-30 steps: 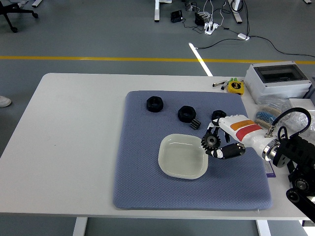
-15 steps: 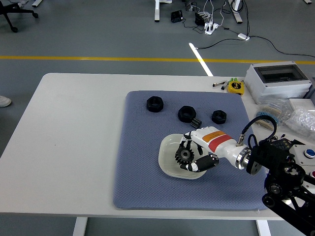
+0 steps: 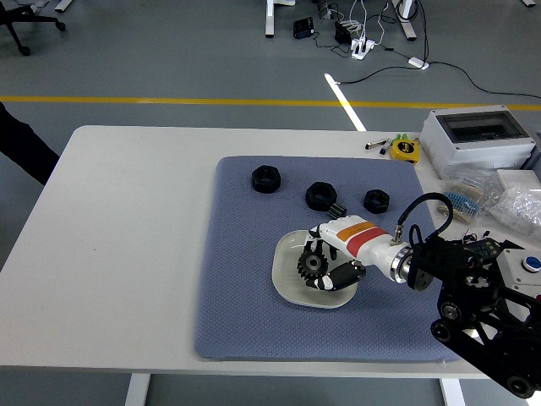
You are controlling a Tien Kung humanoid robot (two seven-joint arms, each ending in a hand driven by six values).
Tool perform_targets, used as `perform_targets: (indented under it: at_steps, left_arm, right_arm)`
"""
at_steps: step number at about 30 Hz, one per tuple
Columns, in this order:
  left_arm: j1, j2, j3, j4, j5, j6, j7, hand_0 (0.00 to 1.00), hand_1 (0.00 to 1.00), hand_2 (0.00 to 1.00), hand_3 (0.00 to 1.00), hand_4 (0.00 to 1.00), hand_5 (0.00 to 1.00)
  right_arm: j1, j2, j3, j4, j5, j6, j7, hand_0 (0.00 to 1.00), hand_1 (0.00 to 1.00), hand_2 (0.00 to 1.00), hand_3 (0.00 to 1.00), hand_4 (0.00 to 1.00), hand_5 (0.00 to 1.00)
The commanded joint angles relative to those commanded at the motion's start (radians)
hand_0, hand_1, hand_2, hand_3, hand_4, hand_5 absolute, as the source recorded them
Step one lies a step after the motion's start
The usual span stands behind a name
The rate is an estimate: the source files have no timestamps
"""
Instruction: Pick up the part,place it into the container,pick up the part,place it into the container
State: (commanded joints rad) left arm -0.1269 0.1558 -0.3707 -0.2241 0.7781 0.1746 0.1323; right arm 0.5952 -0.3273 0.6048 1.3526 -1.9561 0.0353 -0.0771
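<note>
We see the right hand [image 3: 325,266] gripping the gear [image 3: 310,265] over the dish [image 3: 287,283] on the mat [image 3: 245,254]. Released high or tilted, it could roll out over the low rim.

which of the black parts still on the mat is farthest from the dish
The black nut at the mat's far left corner. The other two nuts and the small gear lie closer to the white dish.

nothing readable anywhere tbh, the orange and red bands on the right hand [image 3: 325,264] have no legible print
</note>
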Motion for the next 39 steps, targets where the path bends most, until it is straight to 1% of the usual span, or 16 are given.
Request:
perform_targets:
  at_steps: [1,2,4,8,9,13,17,24,26,27,28,32,33,38,39]
  left_arm:
    - [0.000,0.000,0.000,0.000,0.001,0.000,0.000,0.703,0.646,0.670,0.581,0.673,0.630]
    - [0.000,0.000,-0.001,0.000,0.002,0.000,0.000,0.703,0.646,0.669,0.581,0.673,0.628]
    - [0.001,-0.001,-0.001,0.000,0.001,0.000,0.001,0.703,0.646,0.669,0.581,0.673,0.628]
    - [0.001,-0.002,-0.002,-0.001,0.003,-0.001,0.001,0.703,0.646,0.669,0.581,0.673,0.628]
    - [0.001,-0.002,-0.003,-0.001,0.004,-0.001,0.001,0.703,0.648,0.669,0.581,0.672,0.626]
    - [0.001,-0.002,-0.003,-0.001,0.005,-0.002,0.002,0.703,0.648,0.669,0.581,0.672,0.626]
    - [0.001,-0.002,0.000,-0.001,0.000,-0.001,0.000,0.702,0.649,0.670,0.581,0.672,0.628]
    - [0.000,-0.001,0.000,-0.001,0.002,-0.001,0.000,0.702,0.648,0.671,0.580,0.672,0.626]
    - [-0.001,-0.002,0.000,-0.001,0.004,-0.001,0.000,0.702,0.648,0.671,0.580,0.672,0.626]
    - [-0.002,-0.002,0.000,-0.001,0.004,-0.001,0.000,0.702,0.648,0.671,0.581,0.672,0.626]
    - [-0.002,-0.001,0.000,-0.001,0.004,-0.001,0.000,0.702,0.648,0.671,0.581,0.672,0.626]
    - [-0.002,-0.001,0.003,-0.001,-0.002,0.000,-0.001,0.702,0.648,0.671,0.581,0.672,0.626]
    - [-0.001,-0.001,0.002,-0.001,-0.001,0.000,-0.001,0.702,0.648,0.670,0.582,0.672,0.626]
    - [0.000,-0.002,0.000,-0.001,0.005,-0.002,0.000,0.702,0.648,0.670,0.582,0.672,0.626]
    - [0.000,-0.002,-0.001,-0.001,0.007,-0.003,0.001,0.703,0.648,0.671,0.582,0.672,0.626]
  right_arm:
    - [0.000,0.001,-0.002,-0.003,-0.001,-0.002,0.001,0.169,0.405,0.549,0.642,0.935,0.347]
    - [-0.001,0.002,-0.004,-0.006,-0.004,-0.007,0.001,0.168,0.417,0.613,0.777,0.998,0.368]
    - [-0.002,0.007,-0.009,-0.018,-0.021,-0.025,-0.002,0.168,0.417,0.613,0.777,0.998,0.368]
    - [-0.004,0.009,-0.010,-0.029,-0.032,-0.045,0.002,0.168,0.417,0.613,0.777,0.998,0.368]
    - [-0.005,0.009,-0.011,-0.029,-0.033,-0.048,0.004,0.172,0.413,0.628,0.788,0.998,0.422]
    - [-0.006,0.006,-0.005,-0.022,-0.036,-0.054,0.010,0.172,0.413,0.628,0.788,0.998,0.422]
    - [-0.012,-0.004,0.014,0.005,-0.042,-0.057,0.012,0.171,0.407,0.627,0.790,0.998,0.431]
    - [-0.025,-0.023,0.073,0.080,-0.055,-0.059,0.008,0.166,0.401,0.618,0.782,0.998,0.449]
    - [-0.031,-0.033,0.095,0.111,-0.062,-0.055,0.006,0.166,0.401,0.618,0.782,0.998,0.449]
    - [-0.036,-0.038,0.106,0.127,-0.066,-0.052,0.004,0.162,0.394,0.598,0.750,0.998,0.447]
    - [-0.039,-0.041,0.112,0.137,-0.068,-0.050,0.003,0.162,0.394,0.598,0.750,0.998,0.447]
    - [-0.070,-0.061,0.164,0.207,-0.096,-0.003,-0.010,0.162,0.394,0.598,0.750,0.998,0.447]
    - [-0.079,-0.067,0.174,0.225,-0.104,0.009,-0.013,0.159,0.384,0.545,0.659,0.998,0.442]
    - [-0.107,-0.089,0.200,0.288,-0.134,0.047,-0.021,0.159,0.384,0.545,0.659,0.998,0.442]
    - [-0.112,-0.092,0.203,0.297,-0.140,0.052,-0.022,0.153,0.382,0.528,0.627,0.998,0.438]
